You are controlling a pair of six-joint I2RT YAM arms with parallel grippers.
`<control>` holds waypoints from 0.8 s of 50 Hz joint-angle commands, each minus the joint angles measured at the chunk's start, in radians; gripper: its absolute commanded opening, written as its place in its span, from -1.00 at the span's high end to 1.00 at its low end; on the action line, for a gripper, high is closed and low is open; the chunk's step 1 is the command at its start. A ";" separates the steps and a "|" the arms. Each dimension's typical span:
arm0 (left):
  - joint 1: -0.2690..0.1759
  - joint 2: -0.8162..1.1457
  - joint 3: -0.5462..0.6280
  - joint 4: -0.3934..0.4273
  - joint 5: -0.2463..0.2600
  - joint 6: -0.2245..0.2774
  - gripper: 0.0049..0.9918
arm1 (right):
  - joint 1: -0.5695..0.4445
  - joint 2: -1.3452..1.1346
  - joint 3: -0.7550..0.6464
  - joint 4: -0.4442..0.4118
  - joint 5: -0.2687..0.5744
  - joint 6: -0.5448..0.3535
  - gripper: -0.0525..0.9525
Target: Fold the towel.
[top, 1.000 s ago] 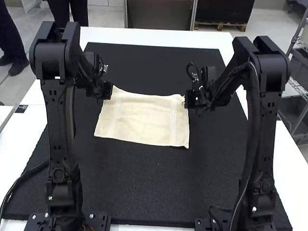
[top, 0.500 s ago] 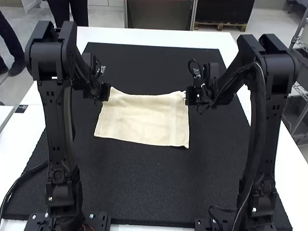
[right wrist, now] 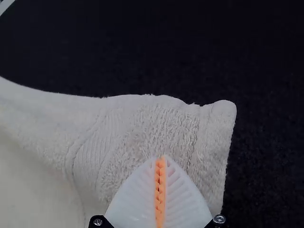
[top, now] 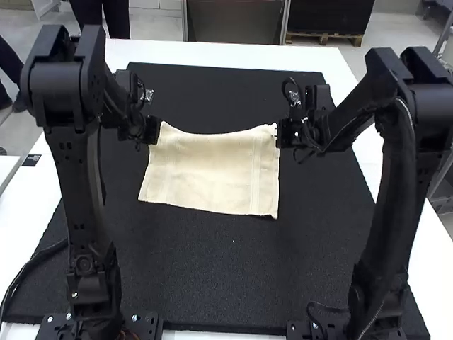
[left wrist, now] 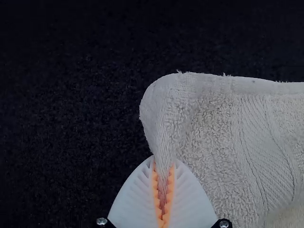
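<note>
In the high view the cream towel is stretched between the grippers, its far edge raised and sagging in the middle, its near edge lying on the mat. My left gripper is at its far left corner, my right gripper at its far right corner. The left wrist view has the left gripper shut on a pinched fold of the towel. In the right wrist view, the right gripper is closed together at the towel near its corner, the pinched cloth hidden behind the fingers.
A large black mat lies under the towel on a white table. Dark cables run along the mat's near left edge beside the left arm's base.
Both grippers have moved slightly up and apart, the left one leftward. The towel's far edge has risen with them and sags more in the middle, while its near edge stays in place.
</note>
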 commanded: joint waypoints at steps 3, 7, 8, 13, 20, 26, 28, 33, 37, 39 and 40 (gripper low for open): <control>0.015 -0.073 -0.039 0.002 0.013 0.025 0.96 | -0.015 -0.074 -0.037 -0.017 -0.005 0.010 0.93; 0.015 -0.100 -0.064 0.002 0.013 0.025 0.96 | -0.015 -0.103 -0.060 -0.026 -0.005 0.010 0.93; 0.015 -0.103 -0.067 0.002 0.013 0.025 0.96 | -0.015 -0.105 -0.061 -0.028 -0.005 0.010 0.93; 0.015 -0.135 -0.096 0.002 0.013 0.036 0.96 | -0.015 -0.128 -0.086 -0.037 -0.006 0.010 0.93; 0.015 -0.181 -0.139 0.005 0.013 0.040 0.96 | -0.015 -0.156 -0.110 -0.051 -0.019 0.009 0.93; 0.015 -0.226 -0.173 0.004 0.013 0.047 0.96 | -0.015 -0.177 -0.129 -0.072 -0.023 0.006 0.93; 0.015 -0.241 -0.188 0.002 0.013 0.053 0.96 | -0.010 -0.186 -0.138 -0.074 -0.023 0.004 0.93; 0.015 -0.277 -0.217 0.004 0.013 0.063 0.96 | -0.007 -0.208 -0.156 -0.080 -0.023 0.004 0.93; 0.015 -0.301 -0.233 0.004 0.013 0.063 0.96 | -0.006 -0.229 -0.168 -0.086 -0.025 0.004 0.93; 0.015 -0.310 -0.240 0.004 0.013 0.063 0.96 | -0.006 -0.240 -0.176 -0.092 -0.023 0.004 0.93; 0.015 -0.315 -0.243 0.002 0.013 0.065 0.96 | -0.006 -0.246 -0.181 -0.092 -0.023 0.004 0.93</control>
